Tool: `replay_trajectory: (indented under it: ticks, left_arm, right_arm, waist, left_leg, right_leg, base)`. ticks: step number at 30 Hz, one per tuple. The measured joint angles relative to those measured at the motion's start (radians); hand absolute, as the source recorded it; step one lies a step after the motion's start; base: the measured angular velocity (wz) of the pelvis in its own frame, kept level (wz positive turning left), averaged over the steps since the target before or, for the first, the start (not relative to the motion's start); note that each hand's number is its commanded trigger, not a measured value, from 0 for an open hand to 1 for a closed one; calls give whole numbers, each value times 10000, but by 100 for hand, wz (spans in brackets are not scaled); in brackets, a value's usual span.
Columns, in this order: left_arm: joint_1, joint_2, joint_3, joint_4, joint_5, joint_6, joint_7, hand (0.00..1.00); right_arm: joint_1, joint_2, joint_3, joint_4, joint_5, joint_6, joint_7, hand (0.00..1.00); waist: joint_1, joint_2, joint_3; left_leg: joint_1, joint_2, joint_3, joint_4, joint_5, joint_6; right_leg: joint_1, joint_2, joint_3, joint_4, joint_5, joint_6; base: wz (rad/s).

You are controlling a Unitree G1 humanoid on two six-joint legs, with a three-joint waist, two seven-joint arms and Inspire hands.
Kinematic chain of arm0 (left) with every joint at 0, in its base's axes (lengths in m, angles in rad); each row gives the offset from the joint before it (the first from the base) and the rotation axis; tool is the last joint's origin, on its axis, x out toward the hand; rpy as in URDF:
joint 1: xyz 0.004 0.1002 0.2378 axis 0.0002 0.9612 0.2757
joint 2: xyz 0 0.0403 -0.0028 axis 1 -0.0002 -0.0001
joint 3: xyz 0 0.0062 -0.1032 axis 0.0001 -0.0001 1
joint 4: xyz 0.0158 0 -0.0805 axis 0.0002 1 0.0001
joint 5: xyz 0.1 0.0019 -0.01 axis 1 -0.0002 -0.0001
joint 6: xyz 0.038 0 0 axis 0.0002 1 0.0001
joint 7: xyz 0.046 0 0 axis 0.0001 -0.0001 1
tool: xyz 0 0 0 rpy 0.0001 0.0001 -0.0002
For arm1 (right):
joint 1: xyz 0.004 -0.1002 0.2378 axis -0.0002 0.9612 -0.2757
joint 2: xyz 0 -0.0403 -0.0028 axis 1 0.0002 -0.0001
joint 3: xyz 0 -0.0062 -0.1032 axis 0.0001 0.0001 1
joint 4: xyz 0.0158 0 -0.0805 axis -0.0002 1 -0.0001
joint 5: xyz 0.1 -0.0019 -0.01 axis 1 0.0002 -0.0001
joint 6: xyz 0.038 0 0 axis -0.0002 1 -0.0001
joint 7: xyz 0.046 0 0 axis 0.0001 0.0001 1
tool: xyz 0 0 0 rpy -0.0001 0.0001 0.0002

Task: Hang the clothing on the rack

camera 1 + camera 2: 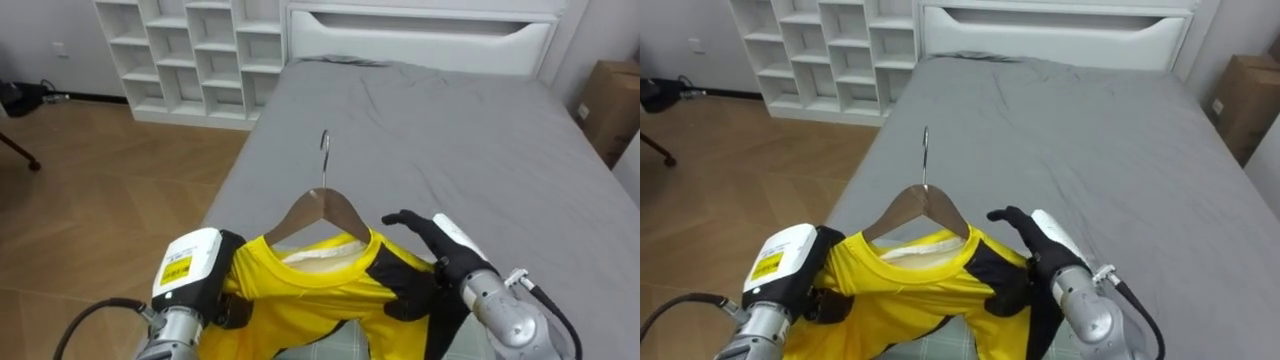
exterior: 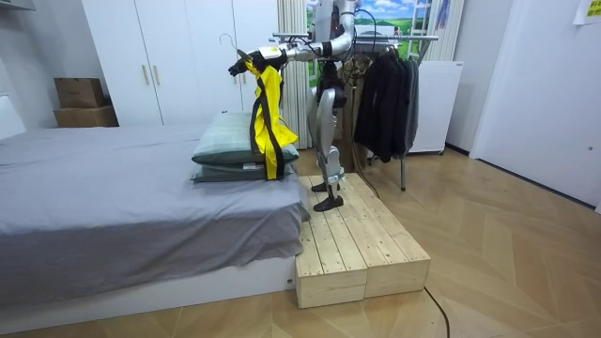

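- Left hand [image 1: 215, 282] clenches a shoulder of the yellow shirt [image 1: 310, 295], right hand is open beside the other; the hanger [image 1: 335, 207] spans left to right between them.
- The hook [image 1: 325, 160] points away over the bed [image 1: 450, 130]; the rack [image 2: 418, 38] stands behind the robot.

Bedroom in home. Ahead of my right hand [image 1: 445, 250]: wide bed under wrinkled grey sheet [image 1: 450, 130], white panelled headboard [image 1: 420, 35] at its far end. Left of my left hand [image 1: 232, 303] and further out: white open cubby shelving unit [image 1: 190, 60] against wall, brown wooden plank floor [image 1: 90, 200]. Far right of right hand: brown cardboard box [image 1: 610, 100]. Room view: stacked grey pillows [image 2: 230, 150] under both hands, tall white wardrobe doors [image 2: 160, 56] beyond them, metal rail of dark hanging clothes [image 2: 385, 94] well behind them.
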Motion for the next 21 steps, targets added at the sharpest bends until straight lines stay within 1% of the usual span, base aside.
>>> replay_trajectory:
  ticks: [3,6,10,12,19,21]
  left_arm:
    - [-1,-1,8,0,4,20,-55,100]
    - [-1,29,19,0,6,36,-192,100]
    - [-2,-56,29,0,-10,63,-302,100]
    - [-2,-60,15,-1,-21,63,-319,100]
    - [-27,-97,-4,-1,-2,63,-352,100]
    - [-63,-117,-70,-2,8,62,-397,100]
  right_arm:
    - [-208,13,213,-6,-603,0,167,0]
    - [-213,21,410,-130,-1072,0,326,0]
    - [-213,46,558,-331,-1791,1,446,0]
    - [-213,50,783,-338,-2052,23,447,0]
    - [-213,122,876,-338,-2149,104,554,0]
    - [-214,336,870,-339,-2165,222,559,0]
  waist:
    - [-3,-1,0]
    - [10,-5,3]
    - [42,-23,14]
    - [49,-41,24]
    - [75,-70,39]
    - [76,-73,41]
  left_leg:
    - [-3,-1,18,-4,0,0]
    - [-6,0,26,-6,-1,1]
    - [-37,7,6,-15,-1,1]
    - [-66,12,15,-12,-2,1]
    - [-235,16,12,5,-2,3]
    - [-264,13,11,1,-2,4]
  right_leg:
    - [-4,-2,12,0,-1,1]
    - [-7,-6,19,-3,-1,2]
    - [-42,-6,18,-1,-2,3]
    - [-80,-4,28,9,-2,2]
    - [-242,-16,22,19,-1,2]
    - [-268,-16,19,13,-1,2]
  base:
    - [0]
    - [0]
    - [0]
    - [0]
    - [0]
    - [0]
